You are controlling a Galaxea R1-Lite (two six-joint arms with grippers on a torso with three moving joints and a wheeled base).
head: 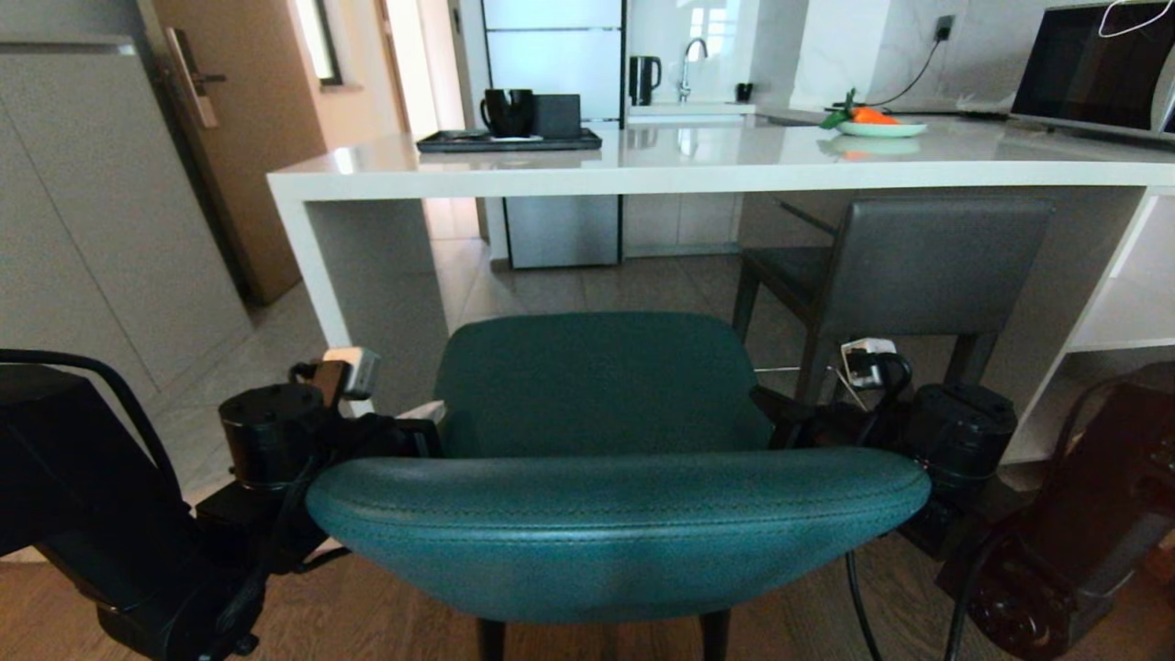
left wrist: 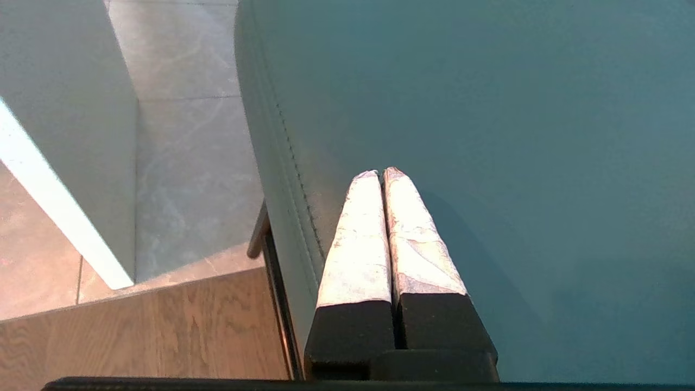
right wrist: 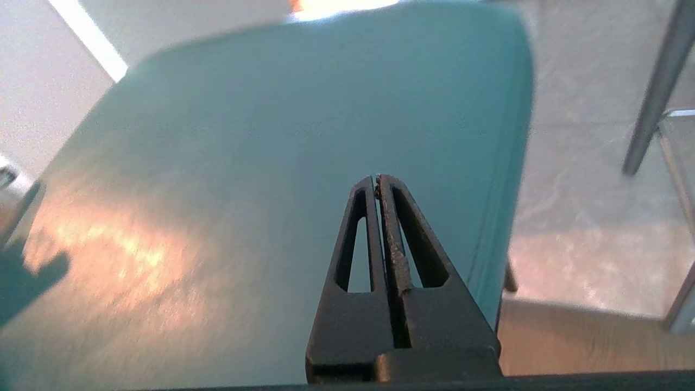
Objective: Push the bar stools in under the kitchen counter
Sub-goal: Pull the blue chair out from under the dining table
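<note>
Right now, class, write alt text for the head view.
A teal stool fills the foreground, facing a white counter, with a robot arm at each side of its backrest. A grey stool is already tucked under on the right.

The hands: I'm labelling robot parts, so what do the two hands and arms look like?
Both arms are black, with round motor housings and loose black cables. The left hand has two tapered fingers wrapped in worn whitish tape over black bases. The right hand has bare black fingers, each with a long cut-out slot. Small white units sit on each wrist.
</note>
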